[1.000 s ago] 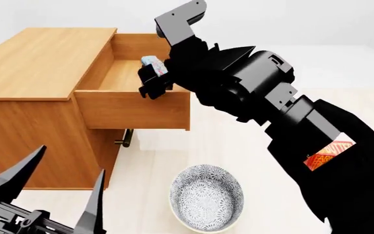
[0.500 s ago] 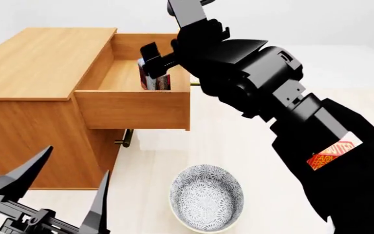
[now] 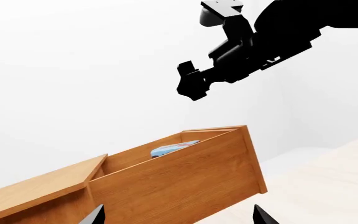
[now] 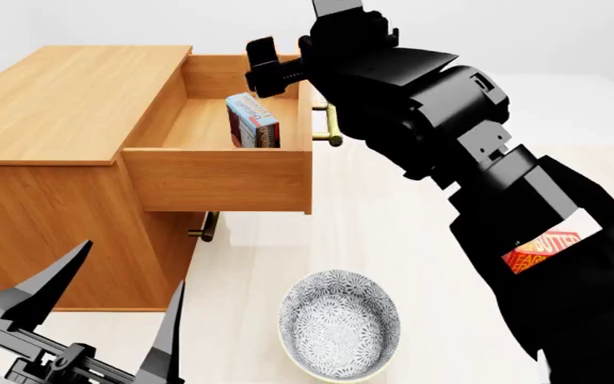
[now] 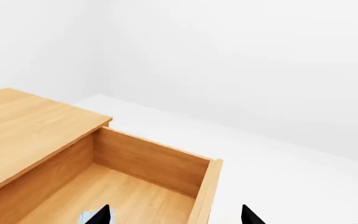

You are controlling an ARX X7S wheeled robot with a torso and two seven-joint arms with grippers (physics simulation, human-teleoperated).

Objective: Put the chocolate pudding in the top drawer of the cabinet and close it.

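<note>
Standing on its edge inside the pulled-out top drawer, the chocolate pudding leans near the drawer's right-hand wall, blue and red faces showing in the head view; from the left wrist view only its pale blue top peeks over the drawer front. The drawer juts from the cabinet, an orange-brown wooden box whose flat top is bare wood, and a brass bar handle shows on the drawer's front beside the right arm. Below it, part of the lower drawer's handle sticks out.

The right gripper hangs above the open drawer, clear of the pudding; in the right wrist view its fingers stand apart with nothing between them, looking down on the drawer's floor and back wall. The left gripper sits low at the near edge of the head view, in front of the cabinet, its two pointed fingers spread wide and empty.

The cabinet stands on a pale, cream-coloured desk with a faint wood grain. A patterned grey-and-white bowl rests on it near the robot, well apart from the cabinet. A red-orange butter box shows past the right arm, mostly hidden. Beyond the desk the room is plain white, walls and floor meeting with no visible furniture.
</note>
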